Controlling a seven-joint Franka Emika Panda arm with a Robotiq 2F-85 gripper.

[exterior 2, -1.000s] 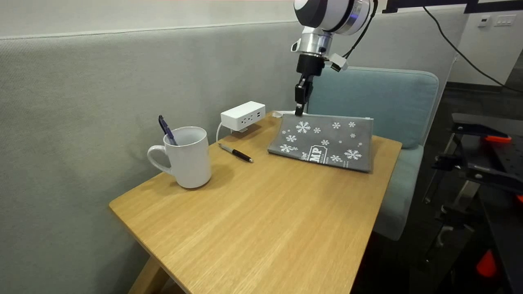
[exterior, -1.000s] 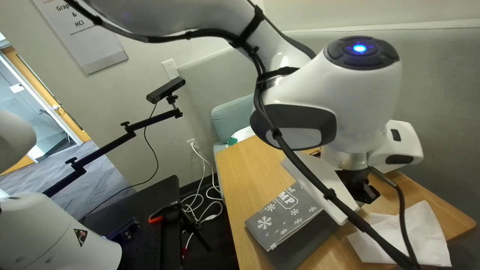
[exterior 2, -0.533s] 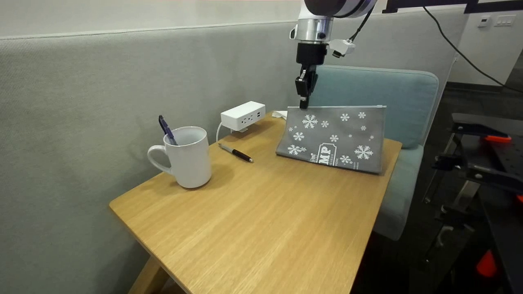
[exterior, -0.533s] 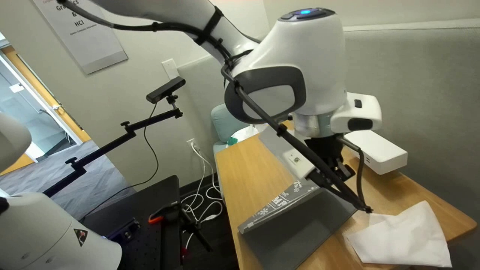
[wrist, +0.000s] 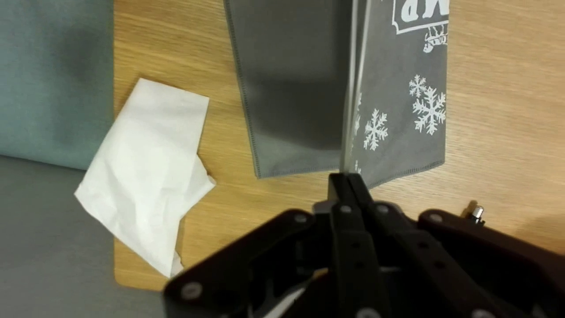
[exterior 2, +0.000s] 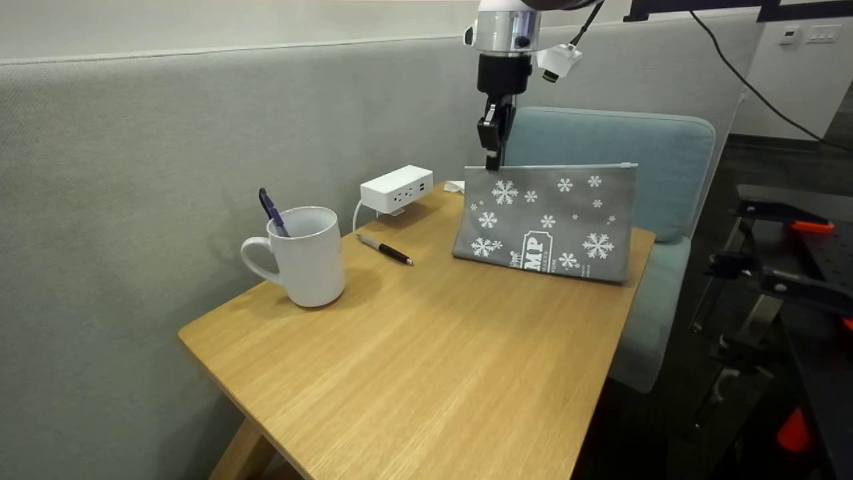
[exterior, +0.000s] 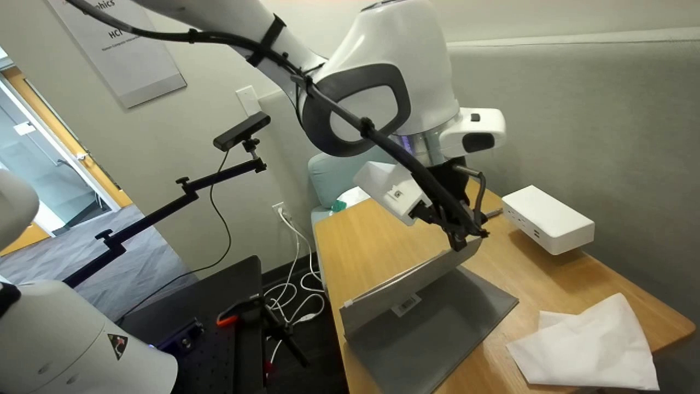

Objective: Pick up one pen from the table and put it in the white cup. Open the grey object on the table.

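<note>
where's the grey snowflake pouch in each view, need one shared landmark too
In an exterior view: grey pouch low, right of centre; white sheet to its right.
In an exterior view: grey pouch right of centre; just a sliver of white sheet by its upper left corner.
In the wrist view: grey pouch at the top, cut off; white sheet to its left.
Shared landmark: the white sheet.

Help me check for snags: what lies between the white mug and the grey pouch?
In an exterior view, a black-and-silver pen lies on the table between the white mug and the grey pouch, touching neither.
</note>
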